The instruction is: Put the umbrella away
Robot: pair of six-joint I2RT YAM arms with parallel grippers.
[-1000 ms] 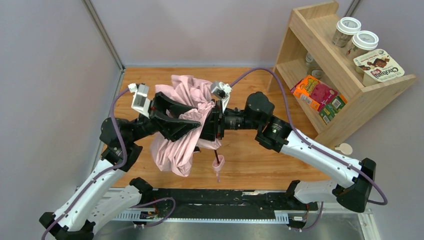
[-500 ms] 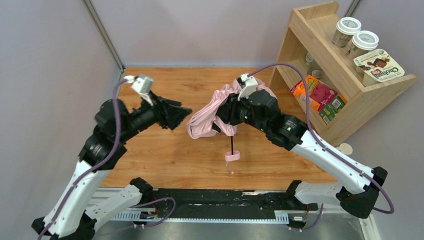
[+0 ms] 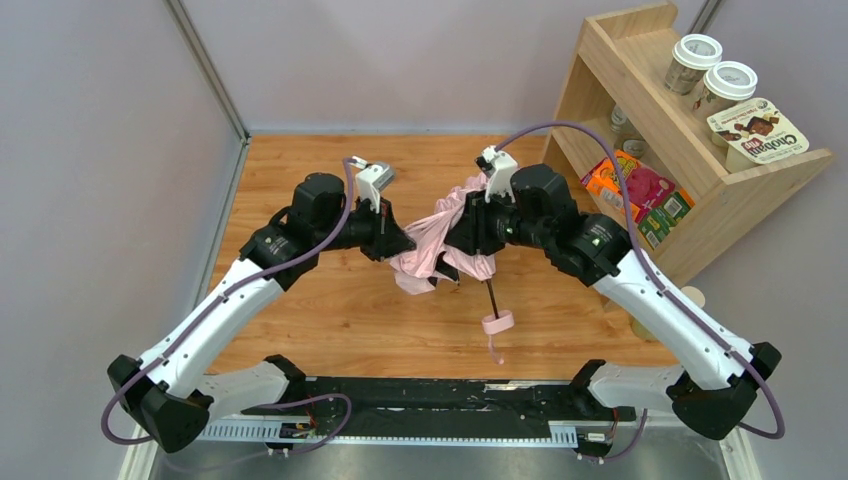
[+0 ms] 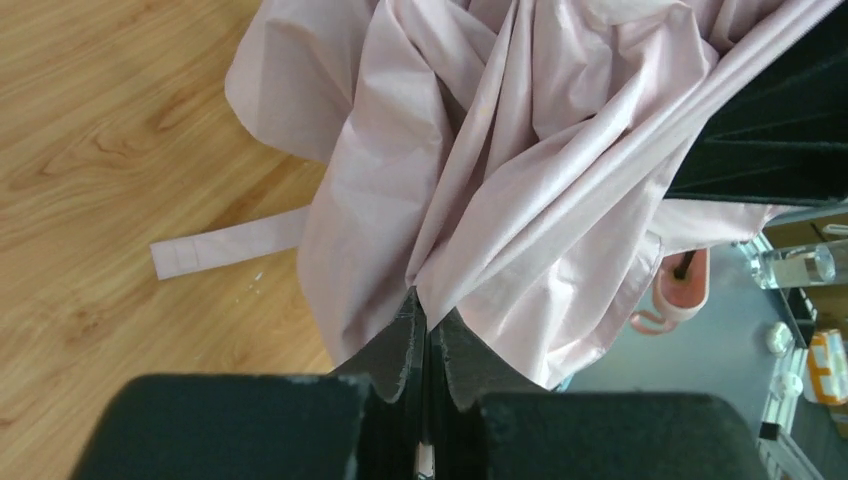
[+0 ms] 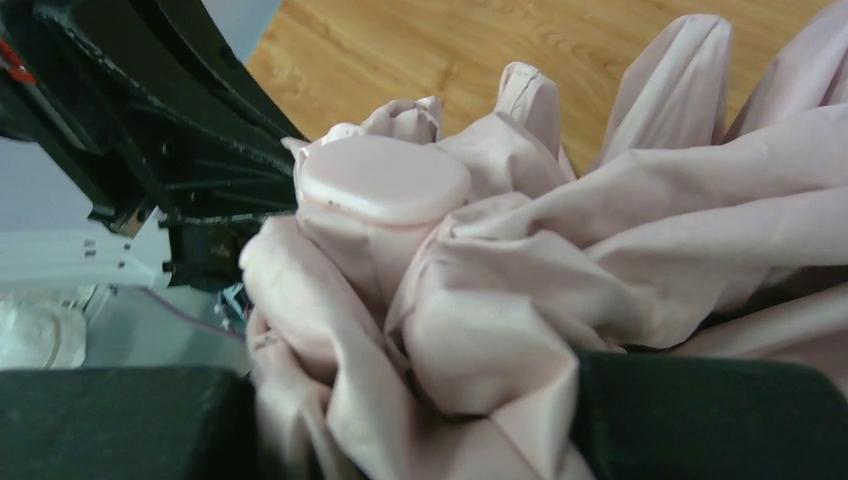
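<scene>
The pale pink umbrella [image 3: 428,252] hangs as a crumpled bundle above the wooden table, between my two grippers. Its dark shaft [image 3: 490,296] points down toward the near edge and ends in a pink handle [image 3: 497,322]. My left gripper [image 3: 398,245] is on the bundle's left side; in the left wrist view its jaws [image 4: 428,305] are pinched together on a fold of the umbrella's cloth [image 4: 500,150], with the pink strap [image 4: 230,243] trailing left. My right gripper [image 3: 465,240] holds the bundle from the right, its fingers shut around bunched umbrella cloth [image 5: 600,230] below the round pink cap [image 5: 383,180].
A wooden shelf [image 3: 690,160] stands at the back right, holding two lidded jars [image 3: 695,58], a Chobani box [image 3: 757,135] and bright snack packs [image 3: 640,190]. Grey walls close in the table [image 3: 330,310] on the left and behind. The arms' base rail runs along the near edge.
My left arm has swung right to the umbrella, and its jaws have gone from wide open to closed on the cloth. The right arm shifted the bundle slightly right.
</scene>
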